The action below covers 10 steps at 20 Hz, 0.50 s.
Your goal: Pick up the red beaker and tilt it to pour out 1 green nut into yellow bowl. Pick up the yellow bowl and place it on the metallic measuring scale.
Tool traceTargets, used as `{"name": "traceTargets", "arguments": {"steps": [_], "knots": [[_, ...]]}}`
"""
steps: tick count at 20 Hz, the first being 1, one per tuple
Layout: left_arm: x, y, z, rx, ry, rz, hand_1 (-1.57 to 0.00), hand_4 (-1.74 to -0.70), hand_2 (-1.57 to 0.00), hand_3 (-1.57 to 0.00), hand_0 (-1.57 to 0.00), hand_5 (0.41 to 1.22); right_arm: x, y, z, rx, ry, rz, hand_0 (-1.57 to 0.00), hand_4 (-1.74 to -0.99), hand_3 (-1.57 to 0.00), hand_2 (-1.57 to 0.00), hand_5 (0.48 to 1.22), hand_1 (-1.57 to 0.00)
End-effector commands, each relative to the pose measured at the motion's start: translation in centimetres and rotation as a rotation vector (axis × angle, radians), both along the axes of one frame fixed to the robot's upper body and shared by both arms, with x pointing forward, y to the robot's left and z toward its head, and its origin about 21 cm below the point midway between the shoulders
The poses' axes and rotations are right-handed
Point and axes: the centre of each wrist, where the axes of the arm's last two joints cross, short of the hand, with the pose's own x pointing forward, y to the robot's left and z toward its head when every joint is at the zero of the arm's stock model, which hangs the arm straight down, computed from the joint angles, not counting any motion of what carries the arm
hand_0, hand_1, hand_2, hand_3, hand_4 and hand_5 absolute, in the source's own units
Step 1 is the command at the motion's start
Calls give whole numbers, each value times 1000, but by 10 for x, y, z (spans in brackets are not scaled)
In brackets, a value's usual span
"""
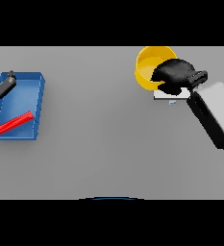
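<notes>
The yellow bowl (149, 65) is at the far right of the table, its right side covered by my right hand (175, 76), whose fingers curl round the rim. Under the hand, a pale edge of the metallic scale (172, 95) shows, with the bowl's near rim over its left part. I cannot tell whether the bowl rests on it or hangs above. The red beaker (15, 122) lies tilted on its side in the blue tray (34, 86) at the left. My left hand (5, 85) reaches over the tray's far left corner with straight fingers, apart from the beaker. No green nut shows.
The blue tray's walls stand at the table's left edge. My right forearm (214, 115) slants in from the right side toward the scale. Bare grey table lies between the tray and the bowl.
</notes>
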Motion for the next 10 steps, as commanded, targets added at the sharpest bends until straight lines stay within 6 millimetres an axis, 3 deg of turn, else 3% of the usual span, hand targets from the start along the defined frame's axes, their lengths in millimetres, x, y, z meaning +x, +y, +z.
{"name": "traceTargets", "arguments": {"steps": [1,3,6,10], "knots": [[-1,2,1,-1,3,1,1,-741,1,1,1,706,4,-6,-1,-3,-2,-20,-1571,-1741,-1198,-1540,1221,-1571],[0,2,2,-2,7,-10,1,-737,1,1,1,699,10,-23,0,10,-6,-56,-1571,-1741,-1186,-1508,1221,-1571],[-2,2,3,5,2,-3,1,-728,1,1,1,691,20,-39,-15,19,-9,-123,-1571,-1741,-1176,-1506,1221,-1571],[-4,4,2,9,6,4,1,-721,1,1,1,682,27,-57,-32,7,-7,-180,-1571,-1741,-1283,-1439,1221,-1571]]}}
